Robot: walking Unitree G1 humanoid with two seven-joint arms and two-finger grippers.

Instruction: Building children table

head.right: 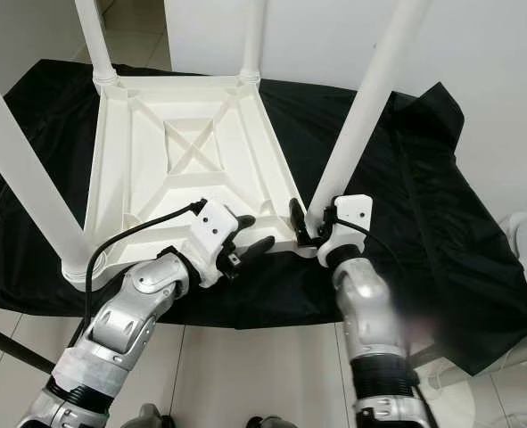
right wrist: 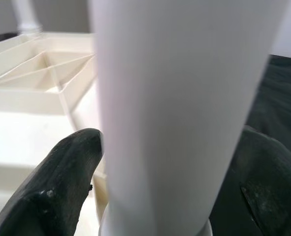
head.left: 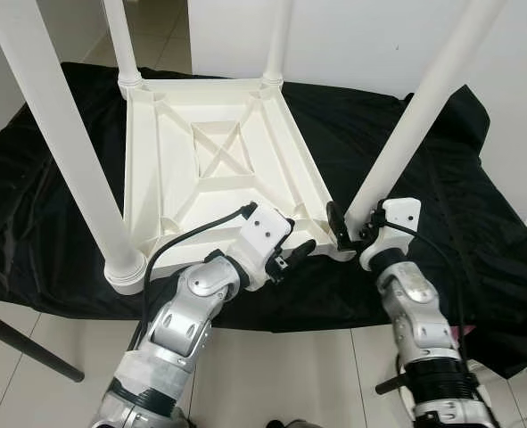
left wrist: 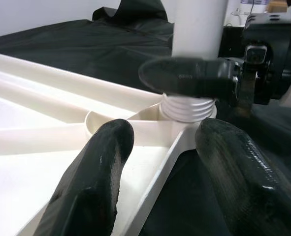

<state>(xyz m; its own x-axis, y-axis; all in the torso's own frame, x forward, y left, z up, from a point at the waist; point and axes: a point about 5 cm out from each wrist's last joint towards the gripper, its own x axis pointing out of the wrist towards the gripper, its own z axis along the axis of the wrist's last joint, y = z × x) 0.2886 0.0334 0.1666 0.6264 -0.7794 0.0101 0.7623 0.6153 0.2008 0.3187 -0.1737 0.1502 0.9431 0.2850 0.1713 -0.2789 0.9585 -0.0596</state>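
Eye views: no writing or brand is legible anywhere. An upturned white plastic children's table top (head.left: 218,160) with ribbed underside is laid on a black crumpled cloth (head.left: 441,196); four white round plastic legs are stood in its corners. The near right leg (head.left: 424,107) is clasped at its base by the right gripper (head.left: 352,234). The left gripper (head.left: 292,256) is held just beside that corner.

Left wrist view: left fingers (left wrist: 96,182) are parted, holding nothing, before the leg's threaded end.

Right wrist view: right fingers (right wrist: 61,191) are pressed on both sides of the leg
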